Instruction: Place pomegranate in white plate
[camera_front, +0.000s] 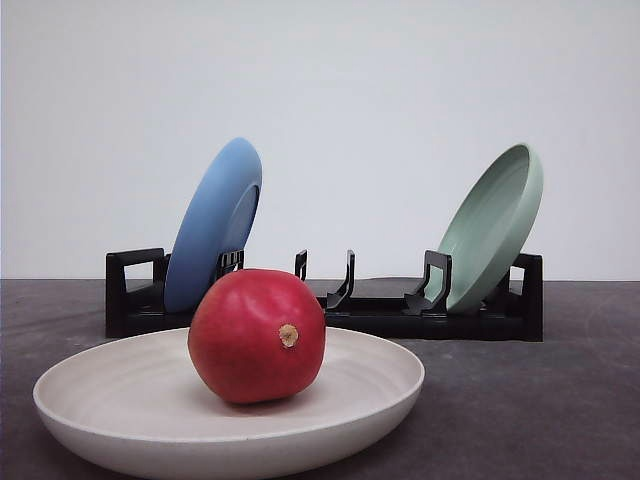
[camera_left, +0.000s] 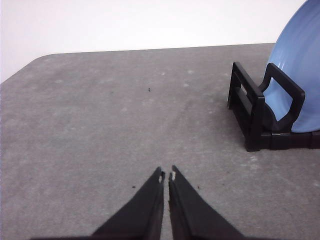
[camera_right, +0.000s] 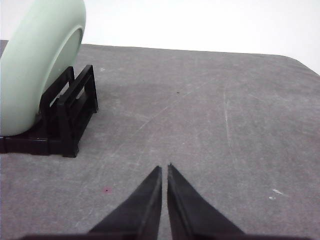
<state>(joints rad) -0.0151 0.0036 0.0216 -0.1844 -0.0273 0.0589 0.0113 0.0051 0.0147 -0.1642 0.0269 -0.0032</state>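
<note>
Sitting in the white plate (camera_front: 120, 395), the pomegranate (camera_front: 257, 335) looks placed — best leave it alone. Left gripper (camera_left: 166, 177) and right gripper (camera_right: 164, 169) are pinched closed, empty, over bare table (camera_left: 100, 125).

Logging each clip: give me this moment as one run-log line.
pomegranate: resting in white plate | left gripper: shut, empty, over table | right gripper: shut, empty, over table | task: looks done

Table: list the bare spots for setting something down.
Bare table lies beyond the left claw, beside the black rack, and beyond the right claw. The front middle is crowded: the white plate holds the pomegranate.
</note>
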